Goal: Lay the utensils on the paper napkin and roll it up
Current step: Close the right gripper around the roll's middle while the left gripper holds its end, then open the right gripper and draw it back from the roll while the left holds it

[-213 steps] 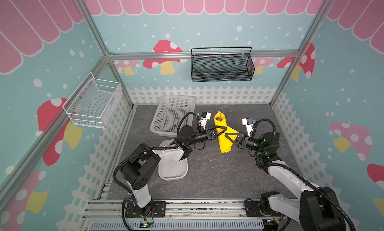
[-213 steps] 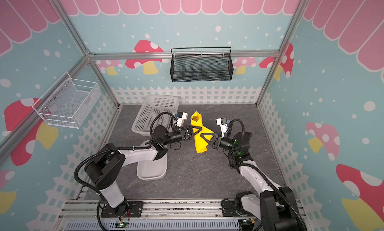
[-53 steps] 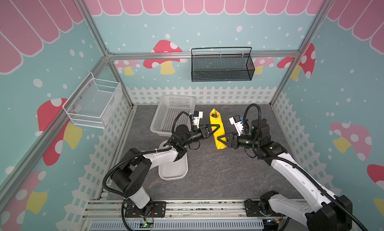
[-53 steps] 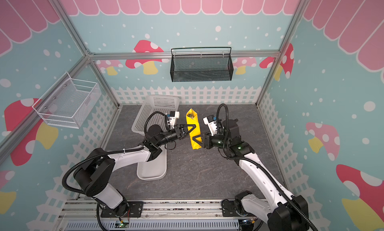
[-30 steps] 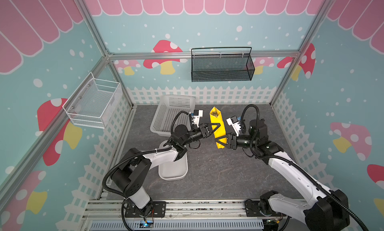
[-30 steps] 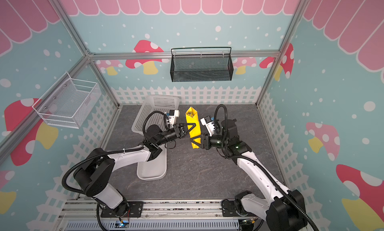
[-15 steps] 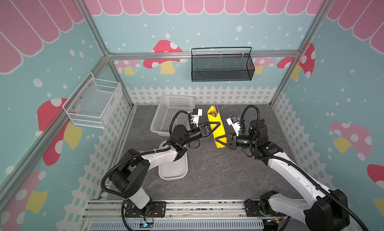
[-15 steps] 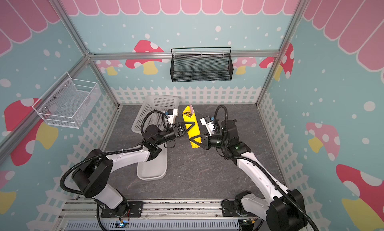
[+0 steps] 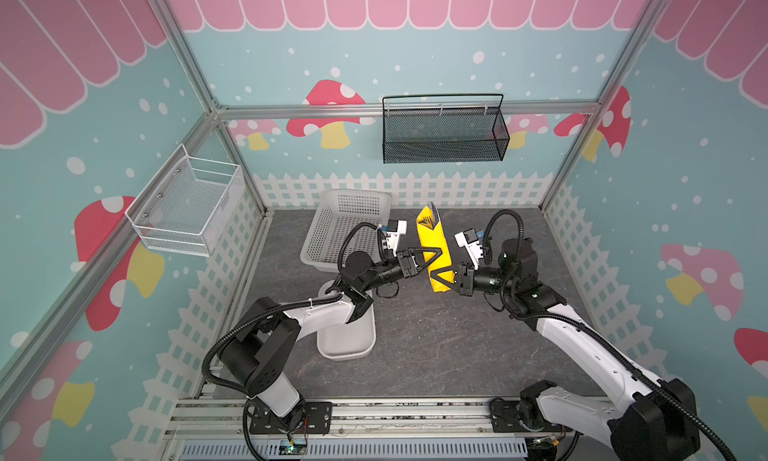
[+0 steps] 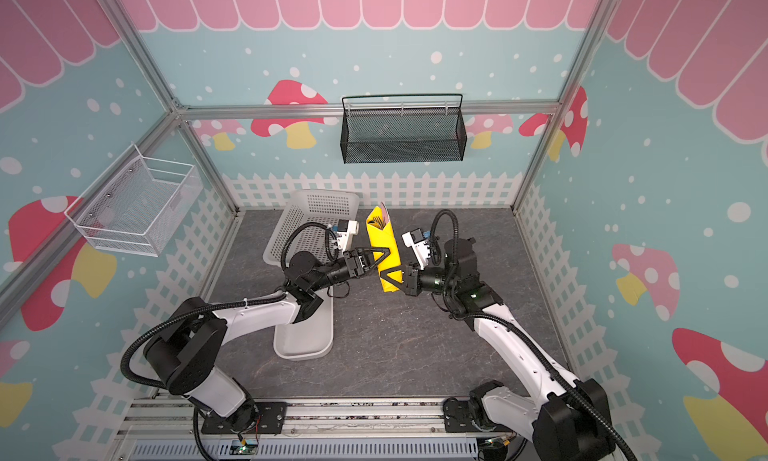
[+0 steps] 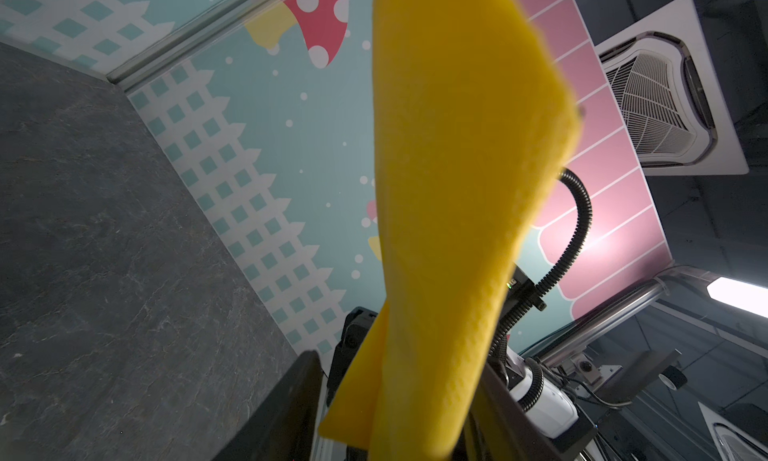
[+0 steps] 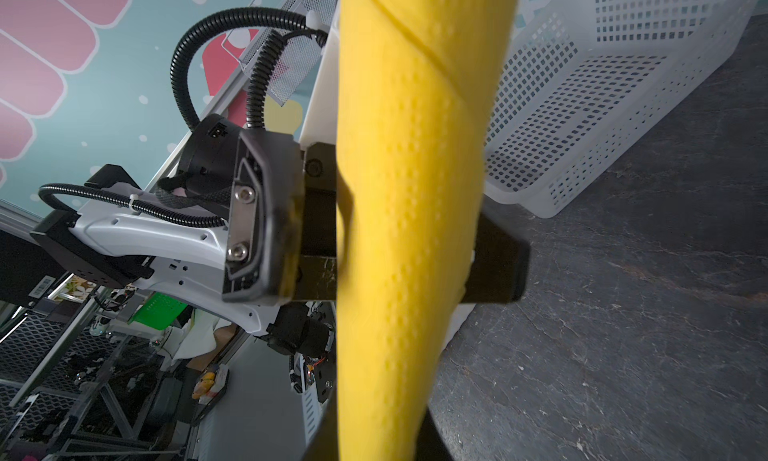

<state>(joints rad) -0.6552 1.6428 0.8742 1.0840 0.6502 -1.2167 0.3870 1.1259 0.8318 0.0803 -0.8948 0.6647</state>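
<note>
Since a second ago my left claw (image 9: 432, 258) had spread its jaws loosely around the rolled paper napkin (image 9: 432, 236). My right claw (image 9: 439, 277) pinched the roll's lower end, holding it upright above the table (image 9: 419, 351), with the utensils (image 9: 433, 213) peeking from the top.

Napkin (image 9: 434, 247) rolled upright; utensils (image 9: 433, 211) prob. inside.

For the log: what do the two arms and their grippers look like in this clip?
The left arm and right arm have white shells with black joints and black bases. A black ribbed hose loops at each wrist beside a white boxy camera. The left gripper and right gripper are black, with triangular frame fingers.
</note>
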